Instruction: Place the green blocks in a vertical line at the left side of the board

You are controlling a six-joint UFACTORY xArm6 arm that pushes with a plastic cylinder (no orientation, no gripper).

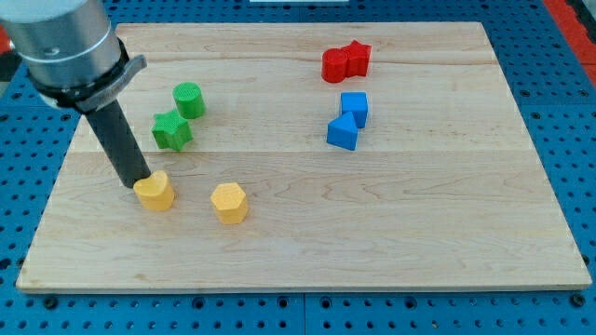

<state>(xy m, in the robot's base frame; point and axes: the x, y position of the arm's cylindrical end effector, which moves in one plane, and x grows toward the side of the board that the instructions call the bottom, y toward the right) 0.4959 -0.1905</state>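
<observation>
**Touching a yellow block at the board's left side**

Resting at the view's left, my tip [136,181] sits on the wooden board [307,233], against the left edge of a yellow block [155,192]. No gripper on this rig, only the rod, so nothing is grasped.

Green blocks: a green cylinder [189,100] and a green star-shaped block [171,130], touching or nearly so, the cylinder up and to the right of the star. Both lie in the board's left part, above and just right of the tip, apart from it.

Others:
- second yellow block [229,202], hexagonal, right of the first, apart from it.
- two red blocks [345,61], pressed together, upper right; shapes unclear.
- blue cube [354,107] with a blue wedge-like block [342,132] just below, touching.
</observation>
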